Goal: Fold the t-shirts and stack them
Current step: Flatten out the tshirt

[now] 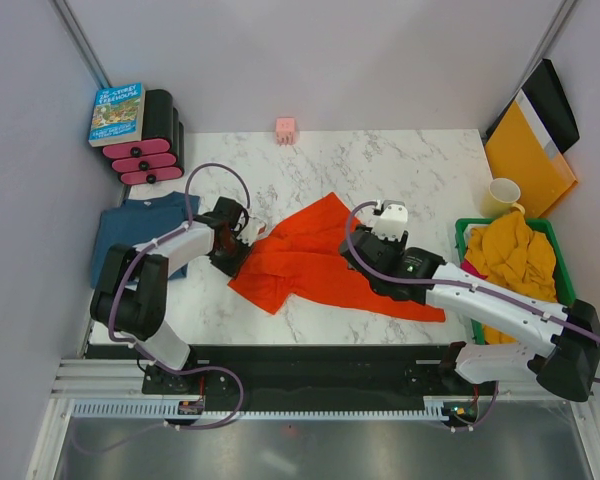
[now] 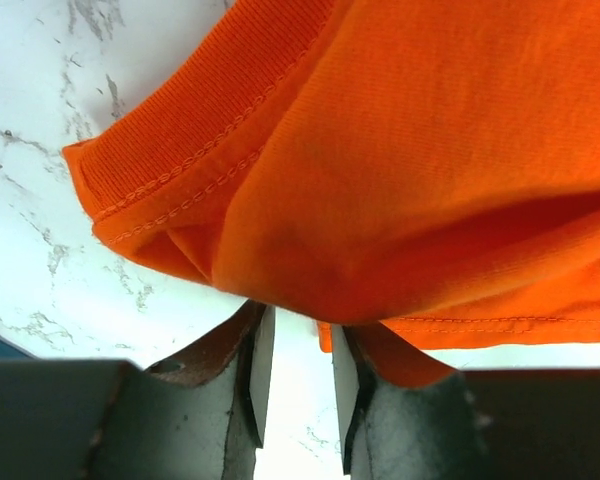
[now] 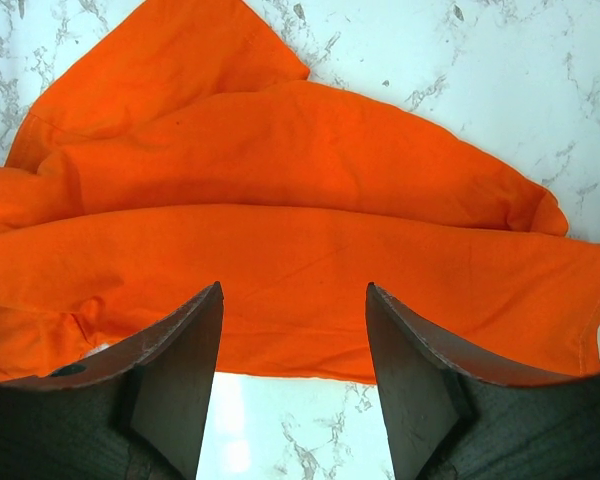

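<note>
a: where is the orange-red t-shirt (image 1: 320, 262)?
b: mid-table, crumpled on the marble table (image 1: 380, 165). it runs slantwise from the left arm toward the right arm. its near edge lies close to the table's near edge.
a: left gripper (image 2: 298, 335)?
b: at the shirt's left end, by the ribbed collar (image 2: 180, 170). fingers almost together, with a slit of marble between them. cloth bunches over the tips. cannot tell whether any of it is pinched.
a: right gripper (image 3: 295, 340)?
b: jaws spread wide, above the shirt's long lengthwise folds, toward its right half.
a: room to move?
b: bare marble beyond the shirt up to the far edge, where a small pink block (image 1: 285, 129) sits. at the left edge, a dark teal t-shirt (image 1: 130, 235) lies flat, just beside the left arm. on the right, a green basket (image 1: 467, 228) holds a mustard-yellow t-shirt (image 1: 510, 255), with a mug (image 1: 502, 195) just behind it.
</note>
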Motion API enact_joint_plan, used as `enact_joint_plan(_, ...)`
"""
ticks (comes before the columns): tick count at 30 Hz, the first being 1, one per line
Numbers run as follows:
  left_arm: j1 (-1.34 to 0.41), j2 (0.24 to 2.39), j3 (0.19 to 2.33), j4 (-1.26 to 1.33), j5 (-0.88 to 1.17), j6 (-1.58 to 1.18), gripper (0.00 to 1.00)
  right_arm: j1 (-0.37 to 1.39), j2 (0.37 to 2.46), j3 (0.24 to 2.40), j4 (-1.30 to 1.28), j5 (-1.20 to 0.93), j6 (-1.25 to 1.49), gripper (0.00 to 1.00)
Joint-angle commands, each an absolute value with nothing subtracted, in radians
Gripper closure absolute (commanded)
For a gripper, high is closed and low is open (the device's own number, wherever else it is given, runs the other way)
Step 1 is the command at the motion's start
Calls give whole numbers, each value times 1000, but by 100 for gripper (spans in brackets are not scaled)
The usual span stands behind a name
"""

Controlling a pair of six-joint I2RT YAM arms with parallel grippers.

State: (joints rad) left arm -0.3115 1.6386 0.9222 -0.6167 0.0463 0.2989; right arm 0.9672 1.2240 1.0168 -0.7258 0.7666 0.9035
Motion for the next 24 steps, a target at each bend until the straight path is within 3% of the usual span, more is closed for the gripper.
enact_joint_plan(1, -318, 1738, 819, -653, 3, 365, 67, 973, 1197, 996, -733, 795, 931, 33)
enact_joint_plan(4, -321, 1750, 807, -661, -20, 373, 66, 973, 1183, 988, -742, 795, 940, 33)
enact_joint_plan(9, -321, 1671, 811, -690, 14, 371, 48, 974, 1146, 963, -758, 796, 954, 33)
enact_joint_plan(12, -321, 1641, 836, -716, 28, 365, 45, 973, 1137, 951, -758, 784, 962, 33)
enact_joint_plan(24, -321, 1510, 900, -772, 135, 324, 45, 976, 1170, 943, -730, 761, 960, 33)
